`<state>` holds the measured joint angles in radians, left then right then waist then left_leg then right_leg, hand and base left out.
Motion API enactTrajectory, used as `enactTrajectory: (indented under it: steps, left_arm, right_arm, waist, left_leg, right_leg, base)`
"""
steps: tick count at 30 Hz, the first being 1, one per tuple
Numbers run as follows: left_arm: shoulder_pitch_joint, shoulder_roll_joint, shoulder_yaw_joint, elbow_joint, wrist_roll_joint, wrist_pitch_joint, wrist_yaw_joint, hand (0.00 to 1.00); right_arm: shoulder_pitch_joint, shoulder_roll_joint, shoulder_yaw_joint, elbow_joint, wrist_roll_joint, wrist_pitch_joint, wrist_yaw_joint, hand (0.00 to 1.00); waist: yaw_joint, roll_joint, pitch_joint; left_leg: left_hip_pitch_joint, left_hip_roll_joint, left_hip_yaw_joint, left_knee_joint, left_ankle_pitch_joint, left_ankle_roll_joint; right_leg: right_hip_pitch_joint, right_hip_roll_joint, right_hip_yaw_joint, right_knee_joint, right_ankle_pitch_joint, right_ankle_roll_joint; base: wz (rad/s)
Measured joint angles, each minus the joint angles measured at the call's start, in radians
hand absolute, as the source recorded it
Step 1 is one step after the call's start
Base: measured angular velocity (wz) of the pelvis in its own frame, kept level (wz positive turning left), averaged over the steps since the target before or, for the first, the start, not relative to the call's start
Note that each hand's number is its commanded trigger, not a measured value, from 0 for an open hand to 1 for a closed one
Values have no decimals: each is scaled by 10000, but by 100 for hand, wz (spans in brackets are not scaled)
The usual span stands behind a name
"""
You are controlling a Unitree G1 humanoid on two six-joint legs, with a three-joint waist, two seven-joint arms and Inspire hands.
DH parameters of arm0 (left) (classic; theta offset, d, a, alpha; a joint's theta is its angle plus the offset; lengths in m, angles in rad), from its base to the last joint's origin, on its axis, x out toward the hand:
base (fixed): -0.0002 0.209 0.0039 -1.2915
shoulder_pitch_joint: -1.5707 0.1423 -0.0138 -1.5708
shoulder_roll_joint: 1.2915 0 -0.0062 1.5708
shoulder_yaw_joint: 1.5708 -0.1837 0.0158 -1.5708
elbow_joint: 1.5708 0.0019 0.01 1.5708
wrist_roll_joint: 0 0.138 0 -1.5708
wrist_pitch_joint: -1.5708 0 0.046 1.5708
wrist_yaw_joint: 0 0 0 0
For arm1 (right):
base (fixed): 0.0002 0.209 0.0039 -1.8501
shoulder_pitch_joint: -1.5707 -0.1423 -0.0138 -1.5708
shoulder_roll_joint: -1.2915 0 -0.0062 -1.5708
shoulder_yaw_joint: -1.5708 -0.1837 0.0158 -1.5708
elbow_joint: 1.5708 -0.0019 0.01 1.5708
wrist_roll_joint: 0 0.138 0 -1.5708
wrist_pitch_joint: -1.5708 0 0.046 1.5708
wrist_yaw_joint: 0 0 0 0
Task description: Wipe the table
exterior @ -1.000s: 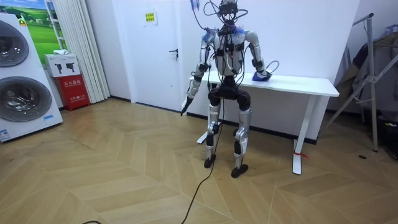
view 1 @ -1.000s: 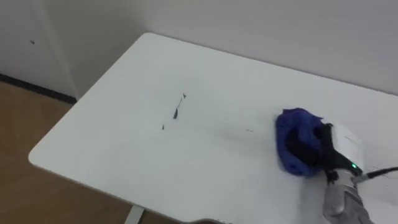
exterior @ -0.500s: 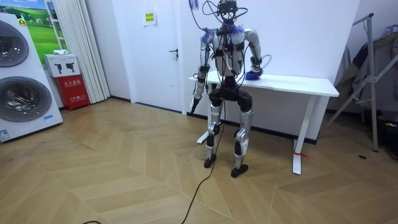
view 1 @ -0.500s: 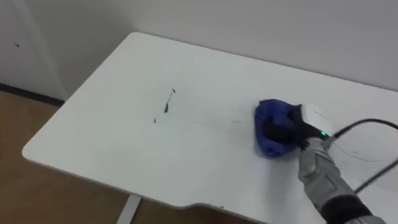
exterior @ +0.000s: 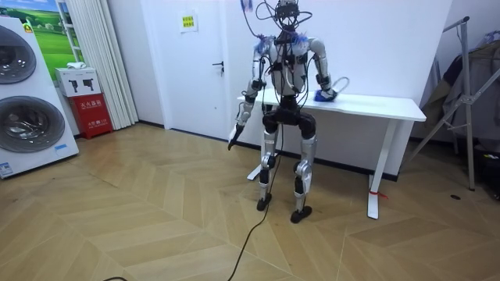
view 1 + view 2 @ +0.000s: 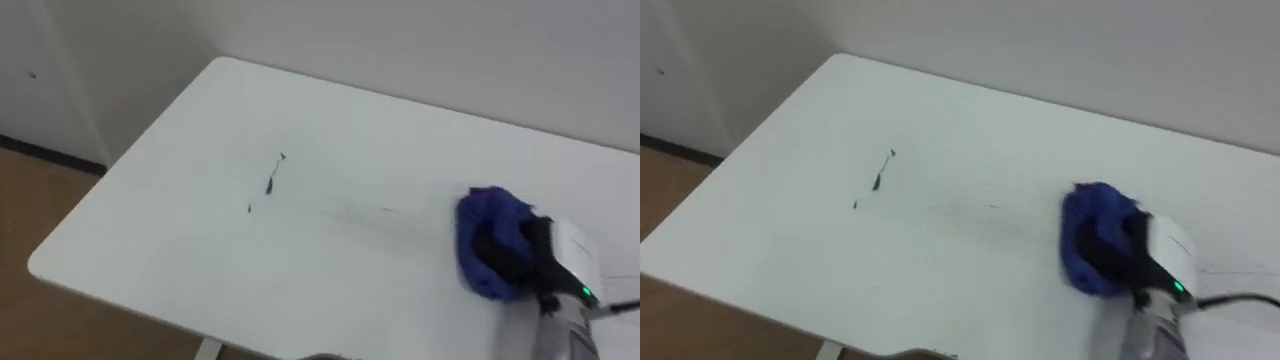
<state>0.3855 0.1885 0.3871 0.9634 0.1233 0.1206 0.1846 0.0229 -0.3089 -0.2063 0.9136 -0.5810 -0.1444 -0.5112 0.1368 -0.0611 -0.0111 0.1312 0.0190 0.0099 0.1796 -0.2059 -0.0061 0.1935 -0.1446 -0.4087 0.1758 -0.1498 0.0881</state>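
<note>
White table (image 6: 170,250), rectangular with rounded corners, set against a pale wall (image 6: 400,40). Item one: blue cloth (image 6: 487,215), bunched into a heap, lying on the table top toward its right side, well clear of the near edge. Item two: right hand (image 6: 545,262), coming in from the lower right, its dark fingers (image 6: 500,252) curled over and into the cloth's right half, gripping it and pressing it to the surface; a small green light shows at the wrist. Item three: short dark marks (image 6: 271,182), a few specks and a thin stroke, toward the table's left end, well apart from the cloth to its left. Item four: wood floor (image 6: 30,200), showing past the table's left end. Room view: robot standing upright at the table's near side, by the end at the room view's left, right arm reaching onto the top; left hand (image 5: 233,140) hanging low beside the hip, how far its fingers are open cannot be told. Washing machine (image 5: 23,117) and red box (image 5: 92,115) stand at the room view's left.
</note>
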Motion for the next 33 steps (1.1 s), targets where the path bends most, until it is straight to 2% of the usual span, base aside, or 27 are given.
enactTrajectory:
  steps: [1, 3, 5, 7, 8, 10, 11, 12, 13, 14, 15, 16, 18, 19, 20, 21, 22, 23, 24, 25, 26, 27, 29, 30, 31, 32, 33]
  left_arm:
    - [-42, -24, -28, -62, -12, -106, -15, 0]
    - [-140, -44, -246, -234, -12, -105, -8, 0]
    - [-333, -17, -747, -221, -22, -105, 71, 0]
    - [-735, -84, -1461, -159, -25, -107, 196, 0]
    - [-880, -86, -1596, -71, -2, -113, 232, 0]
    - [-1475, -61, -1922, 532, 27, -115, 329, 0]
    - [-1611, -45, -2004, 678, 38, -114, 345, 0]
    - [-1952, -19, -2155, 954, 70, -116, 383, 0]
    - [-2307, -21, -2181, 1184, 88, -250, 382, 0]
    - [-2455, -21, -2233, 1233, 87, -324, 382, 0]
    - [-2754, 14, -2438, 1214, 47, -409, 378, 0]
    - [-2875, 39, -2530, 1192, -26, -469, 361, 0]
    - [-2993, 129, -2558, 1150, -33, -551, 361, 0]
    - [-2910, 309, -2562, 1162, -27, -553, 342, 0]
    - [-2860, 425, -2524, 1161, -24, -544, 304, 0]
    - [-2793, 673, -2492, 1162, -22, -535, 228, 0]
    - [-2694, 912, -2444, 1162, -49, -537, 188, 0]
    - [-2570, 1033, -2410, 1163, -47, -537, 179, 0]
    - [-2273, 1252, -2082, 1145, -52, -557, 146, 0]
    - [-1867, 1243, -1806, 1090, -148, -613, 50, 0]
    - [-1665, 1183, -1738, 1071, -148, -637, -25, 0]
    - [-1408, 1102, -1604, 1079, -127, -642, -134, 0]
    - [-1190, 980, -1323, 1063, 23, -642, -196, 0]
    - [-1111, 881, -1037, 1033, 277, -646, -191, 0]
    - [-1011, 756, -717, 953, 416, -642, -179, 0]
    - [-978, 717, -662, 899, 489, -640, -156, 0]
    - [-961, 658, -775, 838, 739, -642, -122, 0]
  right_arm:
    - [111, -221, -146, 234, 209, 59, 3, 100]
    - [317, -421, -124, 247, 403, 233, -29, 100]
    - [155, -362, -93, 268, 657, 568, -51, 100]
    - [-557, -137, 331, 280, 738, 1543, -135, 100]
    - [-723, -80, 496, 241, 729, 1800, -130, 100]
    - [-1666, 505, 1806, -119, 559, 2868, -67, 100]
    - [-1929, 754, 2237, -292, 352, 3094, 61, 100]
    - [-2613, 1352, 3107, -439, -270, 3347, 383, 100]
    - [-3295, 1799, 3871, -485, -909, 3369, 772, 100]
    - [-3721, 2007, 4260, -443, -1120, 3329, 917, 100]
    - [-4685, 2353, 4929, -176, -1495, 2956, 1178, 100]
    - [-5530, 2446, 5403, -145, -1647, 2505, 1389, 100]
    - [-6256, 2433, 5485, 106, -1548, 2061, 1407, 100]
    - [-6399, 2369, 5369, 210, -1524, 2013, 1405, 100]
    - [-6317, 2271, 5330, 235, -1527, 1998, 1391, 100]
    - [-5990, 1936, 5252, 415, -1528, 1931, 1381, 100]
    - [-5389, 1744, 4645, 530, -1212, 1591, 1301, 100]
    - [-5118, 1742, 4341, 528, -1055, 1379, 1162, 100]
    - [-4624, 1671, 3944, 524, -839, 1021, 1067, 100]
    - [-4017, 1364, 3657, 514, -763, 597, 1045, 100]
    - [-3754, 1136, 3486, 498, -790, 406, 1046, 100]
    - [-3132, 650, 2941, 450, -726, 128, 928, 100]
    - [-2151, 78, 1922, 415, -360, 35, 607, 100]
    - [-1492, -246, 1341, 441, -27, 17, 487, 100]
    - [-959, -465, 834, 586, 303, 12, 443, 100]
    - [-798, -530, 617, 637, 416, 18, 445, 100]
    - [-486, -693, 478, 752, 757, 12, 461, 100]
  waist:
    - [-54, 31, -53]
    - [-112, 75, -71]
    - [-56, 173, -64]
    - [277, 320, -24]
    - [485, 334, -20]
    - [1348, 388, 8]
    - [1552, 392, 11]
    - [1882, 404, 35]
    - [2419, 372, 56]
    - [2734, 342, 81]
    - [3182, 269, 161]
    - [3680, 214, 244]
    - [4181, 195, 250]
    - [4147, 114, 195]
    - [4090, 110, 193]
    - [3841, 118, 209]
    - [3530, 82, 210]
    - [3330, 43, 248]
    - [2889, -72, 282]
    - [2509, 71, 155]
    - [2266, 138, 147]
    - [1697, 163, 128]
    - [1106, 76, 129]
    - [794, -9, 107]
    - [562, -151, 56]
    - [467, -228, 47]
    - [328, -267, 49]
  left_leg:
    - [8, 2, 137, 156, -101, 25]
    - [9, 9, 213, 377, -222, 69]
    - [31, 56, 326, 679, -372, 99]
    - [30, 153, 690, 984, -525, 166]
    - [1, 227, 849, 1026, -544, 168]
    - [-234, 605, 1597, 1267, -663, 119]
    - [-317, 752, 1805, 1326, -671, 111]
    - [-499, 1022, 2065, 1464, -679, 111]
    - [-638, 1122, 2137, 1512, -638, 39]
    - [-743, 1142, 2152, 1534, -609, -5]
    - [-1103, 1175, 2134, 1604, -500, -180]
    - [-1568, 1230, 1928, 1642, -350, -318]
    - [-2147, 1371, 1442, 1559, -62, -597]
    - [-2353, 1568, 1031, 1521, 108, -831]
    - [-2383, 1677, 808, 1447, 190, -963]
    - [-2425, 1929, 320, 1406, 303, -1218]
    - [-2366, 2183, 18, 1372, 370, -1561]
    - [-2233, 2307, -11, 1314, 414, -1744]
    - [-1966, 2542, 62, 1262, 471, -2145]
    - [-1644, 3077, 323, 1154, 536, -2045]
    - [-1506, 3303, 443, 1019, 620, -1875]
    - [-1364, 3514, 606, 707, 795, -1632]
    - [-1290, 3562, 917, 524, 1028, -1472]
    - [-1323, 3511, 1407, 640, 1138, -1545]
    - [-1287, 3278, 1803, 883, 1140, -1556]
    - [-1270, 3111, 1970, 984, 1127, -1549]
    - [-1227, 2774, 2043, 1155, 978, -1520]
  right_leg:
    - [1, -60, -4, 148, -36, 57]
    - [-22, -109, -53, 335, -40, 63]
    - [-53, -159, -118, 628, -40, 63]
    - [-292, -280, -348, 1034, -35, 54]
    - [-471, -314, -418, 1198, -28, 42]
    - [-1298, -354, -770, 1851, 212, -280]
    - [-1488, -378, -771, 1971, 289, -290]
    - [-1854, -575, -1043, 2846, 171, -284]
    - [-1957, -1043, -1175, 3883, -124, -230]
    - [-1939, -1308, -1131, 4136, -285, -171]
    - [-1890, -1787, -999, 4108, -530, -80]
    - [-1942, -2190, -747, 3907, -585, -51]
    - [-1979, -2601, -508, 3122, -571, 3]
    - [-1908, -2621, -212, 2320, -476, 144]
    - [-1839, -2626, -209, 1935, -369, 167]
    - [-1707, -2609, -346, 1316, 39, 160]
    - [-1727, -2511, -323, 957, 533, 199]
    - [-1797, -2486, -330, 904, 782, 234]
    - [-2038, -2353, -410, 1115, 1269, 767]
    - [-1944, -2011, -298, 1732, 493, 1037]
    - [-1947, -1836, -367, 1971, 249, 857]
    - [-1957, -1615, -553, 2296, -265, 608]
    - [-1957, -1161, -610, 2257, -504, 332]
    - [-1870, -936, -612, 2104, -580, 109]
    - [-1737, -826, -615, 1906, -599, -84]
    - [-1643, -773, -618, 1773, -589, -224]
    - [-1436, -645, -603, 1438, -507, -453]
  base:
    - [-25]
    - [-21]
    - [-21]
    - [-52]
    - [-87]
    - [-113]
    - [-91]
    - [-52]
    - [-37]
    - [-19]
    - [0]
    - [14]
    - [52]
    - [77]
    - [109]
    - [115]
    - [109]
    - [76]
    - [36]
    - [24]
    - [21]
    - [25]
    - [27]
    - [23]
    - [23]
    - [7]
    - [-15]
